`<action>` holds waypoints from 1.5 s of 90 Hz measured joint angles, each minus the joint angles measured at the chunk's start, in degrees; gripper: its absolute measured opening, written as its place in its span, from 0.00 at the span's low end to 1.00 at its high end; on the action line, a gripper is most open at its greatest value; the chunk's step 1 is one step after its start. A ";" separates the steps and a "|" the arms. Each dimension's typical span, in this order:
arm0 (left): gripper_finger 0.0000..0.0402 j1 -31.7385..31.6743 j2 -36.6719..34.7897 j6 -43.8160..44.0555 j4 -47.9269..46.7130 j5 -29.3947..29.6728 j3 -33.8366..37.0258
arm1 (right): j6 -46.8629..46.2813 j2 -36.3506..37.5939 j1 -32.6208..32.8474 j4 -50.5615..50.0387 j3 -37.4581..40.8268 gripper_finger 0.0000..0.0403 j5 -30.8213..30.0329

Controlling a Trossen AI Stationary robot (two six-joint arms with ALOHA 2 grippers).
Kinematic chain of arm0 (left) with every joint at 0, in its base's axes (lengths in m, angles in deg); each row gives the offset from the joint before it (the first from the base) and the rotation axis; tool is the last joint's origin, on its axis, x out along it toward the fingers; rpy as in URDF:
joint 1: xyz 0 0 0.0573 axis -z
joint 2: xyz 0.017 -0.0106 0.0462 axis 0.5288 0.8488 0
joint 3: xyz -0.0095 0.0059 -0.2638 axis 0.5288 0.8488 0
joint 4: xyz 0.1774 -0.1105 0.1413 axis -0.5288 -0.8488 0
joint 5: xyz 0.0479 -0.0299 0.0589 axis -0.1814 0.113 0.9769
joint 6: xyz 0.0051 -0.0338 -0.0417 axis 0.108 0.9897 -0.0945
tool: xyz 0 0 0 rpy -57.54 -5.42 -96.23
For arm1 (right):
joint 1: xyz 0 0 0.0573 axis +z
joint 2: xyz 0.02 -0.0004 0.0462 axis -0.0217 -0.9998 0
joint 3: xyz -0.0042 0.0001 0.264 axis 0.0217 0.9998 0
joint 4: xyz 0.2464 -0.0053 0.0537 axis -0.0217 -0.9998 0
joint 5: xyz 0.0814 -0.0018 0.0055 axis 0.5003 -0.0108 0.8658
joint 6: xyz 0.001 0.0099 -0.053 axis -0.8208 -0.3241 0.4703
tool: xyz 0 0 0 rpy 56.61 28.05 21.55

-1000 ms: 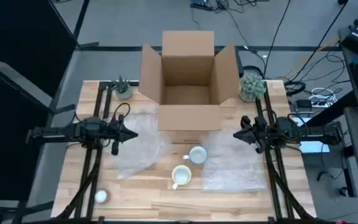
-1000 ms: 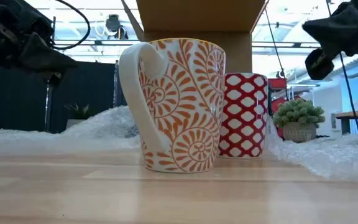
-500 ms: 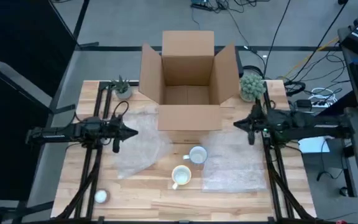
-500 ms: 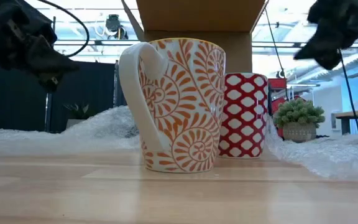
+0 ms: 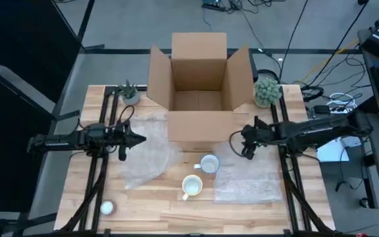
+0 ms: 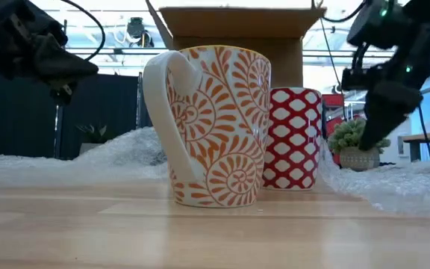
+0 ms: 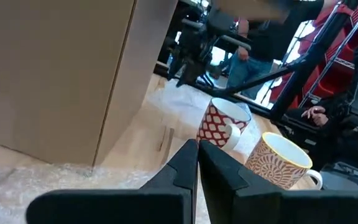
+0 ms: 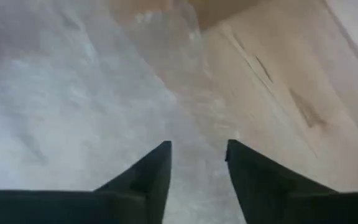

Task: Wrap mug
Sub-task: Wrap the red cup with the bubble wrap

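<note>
- Left gripper (image 5: 139,139) hovers over the left wrap (image 5: 147,158), fingers pressed together with nothing between them, well apart from both mugs — no trouble there while it waits.
- The orange mug (image 5: 191,186) stands upright on bare wood near the table's front edge, handle to the left in the low view — white with an orange swirl pattern, yellow rim. Nothing is wrapped yet.
- Just behind it, and to its right from above, stands the red mug (image 5: 209,164), upright, white lattice on red. It sits at the near edge of the right wrap (image 5: 245,172); whether it rests on the sheet or only beside it, I cannot tell.
- Watch the pair: they stand close, so if you drag the sheet under one, it could knock the other over.
- Right gripper (image 5: 246,151) is over the right wrap, just right of the red mug, fingers apart with bubble sheet below them and nothing held.
- The risk here is coming down too near the red mug — a finger could clip it and tip it.
- Grab only a thin corner, I'd judge, and the slick sheet may slip free.
</note>
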 joint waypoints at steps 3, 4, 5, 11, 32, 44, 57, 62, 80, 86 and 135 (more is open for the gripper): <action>0.01 0.00 0.00 0.02 0.00 0.00 0.00 | 0.90 -1.24 0.00 0.46 0.00 0.40 -0.22; 0.01 0.00 0.00 0.01 0.00 0.01 0.00 | 1.24 -1.63 0.00 0.63 0.00 0.40 -0.25; 0.01 0.00 0.00 0.00 0.00 0.02 0.00 | 1.56 -1.97 0.00 0.79 0.00 0.41 -0.28; 0.01 0.00 0.00 0.02 0.00 0.02 0.00 | 3.00 -4.11 0.00 1.90 0.00 0.42 -0.60; 0.01 0.00 0.00 0.02 -0.03 0.02 0.02 | 5.27 -11.21 0.00 4.65 0.04 0.42 -0.97; 0.01 0.00 0.00 0.02 -0.03 0.02 0.02 | 5.71 -14.86 0.01 6.34 -0.10 0.41 -1.32; 0.01 0.00 0.00 0.07 -0.14 -0.07 0.04 | 5.81 -15.24 -0.11 7.54 -0.10 0.39 -0.17; 0.01 0.00 0.00 0.07 -0.14 -0.09 0.04 | 5.45 -14.36 -0.11 7.07 -0.07 0.37 0.28; 0.01 0.00 0.00 0.06 -0.13 -0.13 0.04 | 6.81 -11.09 -0.35 5.00 0.20 0.11 4.20; 0.01 0.00 0.00 0.05 -0.11 -0.13 0.04 | 7.32 -11.02 -0.50 5.00 0.20 0.03 5.99; 0.01 0.00 0.00 0.04 -0.11 -0.09 0.04 | 4.00 -4.47 3.07 -2.56 -7.08 0.00 16.07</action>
